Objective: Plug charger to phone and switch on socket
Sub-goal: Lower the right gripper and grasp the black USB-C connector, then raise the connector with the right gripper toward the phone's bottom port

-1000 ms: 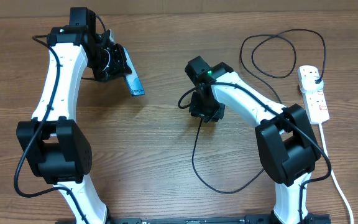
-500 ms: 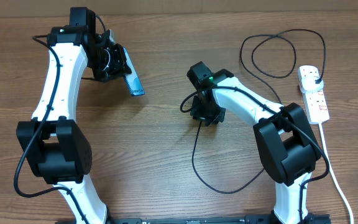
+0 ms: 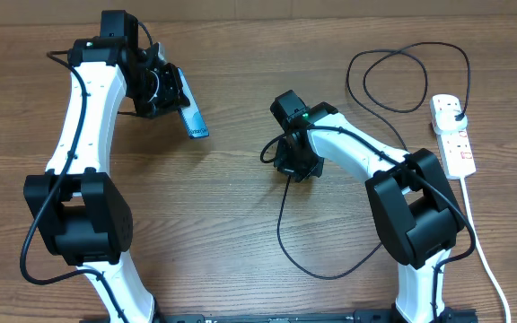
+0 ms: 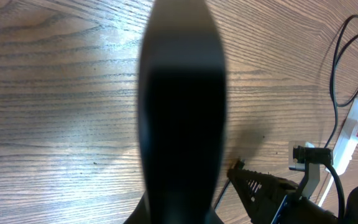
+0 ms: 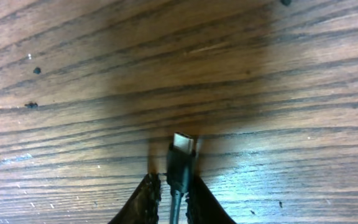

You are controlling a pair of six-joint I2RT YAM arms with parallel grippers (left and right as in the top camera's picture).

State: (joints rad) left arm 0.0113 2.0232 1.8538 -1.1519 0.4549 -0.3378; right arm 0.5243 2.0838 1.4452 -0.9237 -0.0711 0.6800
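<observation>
Brown wood-grain table (image 3: 214, 260), dark specks (image 5: 36, 70), charger (image 3: 279, 229) looped

Charger (image 3: 281, 224) tip not in the phone (image 3: 189, 115) yet

Phone's tilted at 10 o'clock, clamped in the left fingers (image 3: 162, 90). The thin black cable loops around centre, its silver tip between the closing right fingers (image 5: 146, 198) just above the worktop. Its plug sits in the white socket (image 3: 453, 135) at 3 o'clock.

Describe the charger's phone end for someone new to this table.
Find the right arm at mid-table; its jaws are closing around a long thin black cable. The small flat metal-tipped connector poking past them is it, unlike the cable's other end, a black plug sitting in the white oblong power strip at the right edge.
</observation>
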